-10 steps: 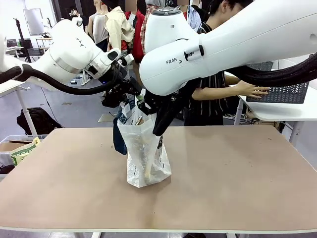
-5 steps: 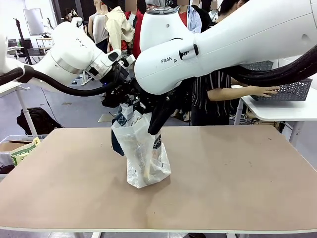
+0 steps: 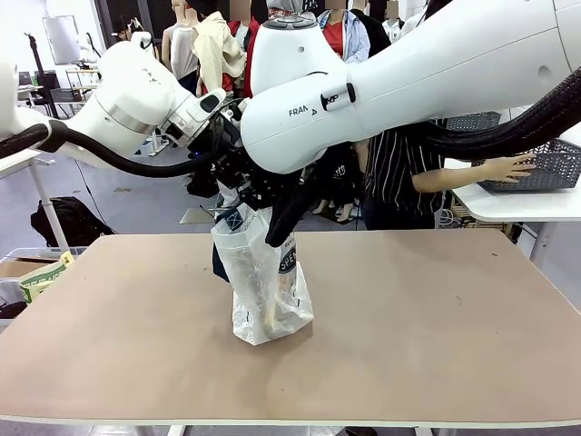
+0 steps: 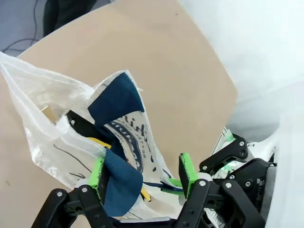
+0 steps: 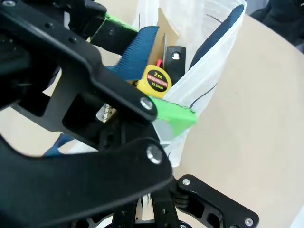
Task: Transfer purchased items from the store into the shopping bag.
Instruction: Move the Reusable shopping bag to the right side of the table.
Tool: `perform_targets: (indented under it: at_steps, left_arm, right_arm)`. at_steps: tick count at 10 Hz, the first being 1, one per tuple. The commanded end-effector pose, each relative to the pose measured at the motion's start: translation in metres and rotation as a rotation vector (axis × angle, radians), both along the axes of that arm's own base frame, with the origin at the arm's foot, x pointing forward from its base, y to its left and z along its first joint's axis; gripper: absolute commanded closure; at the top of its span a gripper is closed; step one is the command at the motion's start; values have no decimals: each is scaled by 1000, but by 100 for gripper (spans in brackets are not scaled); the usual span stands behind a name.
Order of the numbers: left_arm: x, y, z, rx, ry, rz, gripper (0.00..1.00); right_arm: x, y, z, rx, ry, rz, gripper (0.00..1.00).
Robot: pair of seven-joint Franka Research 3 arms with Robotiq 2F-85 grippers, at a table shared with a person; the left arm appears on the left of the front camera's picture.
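Observation:
The shopping bag stands upright on the table's middle, clear plastic with navy handles. My left gripper hovers at its mouth; in the left wrist view the left gripper is open, with a navy handle lying between the green pads against one of them. My right gripper is shut on the bag's upper rim; plastic is pinched under its green pad. Inside the bag lie a yellow tape measure, a black item and a tan card. The store, a dark lattice basket, sits far right under a person's hand.
The tan table has free room right of and in front of the bag. A white side table carries the basket, with the person standing to the left of it. A bin with a green-white box sits at the left edge.
The bag's mouth has stayed nearly in place between the two grippers. The person's hand and the basket have slid to the right.

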State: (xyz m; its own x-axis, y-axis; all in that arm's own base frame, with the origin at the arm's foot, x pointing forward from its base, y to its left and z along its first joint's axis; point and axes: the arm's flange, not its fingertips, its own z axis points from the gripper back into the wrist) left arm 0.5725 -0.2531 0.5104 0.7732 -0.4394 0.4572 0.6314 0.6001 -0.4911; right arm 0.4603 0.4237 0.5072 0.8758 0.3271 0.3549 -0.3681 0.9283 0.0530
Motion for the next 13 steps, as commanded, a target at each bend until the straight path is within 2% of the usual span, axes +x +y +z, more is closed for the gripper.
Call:
perform_targets:
  at_steps: [1,5,8,11,12,13]
  left_arm:
    - [2,5,1,-85,-6,-68,23]
    - [12,-8,-9,-58,28,-94,23]
    - [13,-14,-8,-110,5,-143,23]
    - [20,-24,-18,-37,40,-103,23]
    - [24,-27,-20,-32,40,-82,26]
    - [24,-29,-20,-20,38,-91,42]
  right_arm:
    - [4,3,-2,-2,-1,18,100]
    - [2,5,-4,-2,0,28,100]
    - [3,6,-5,-2,3,29,100]
    - [2,5,-5,-2,1,32,100]
    - [1,5,-4,-2,-2,35,100]
    - [0,5,-4,-3,-4,35,100]
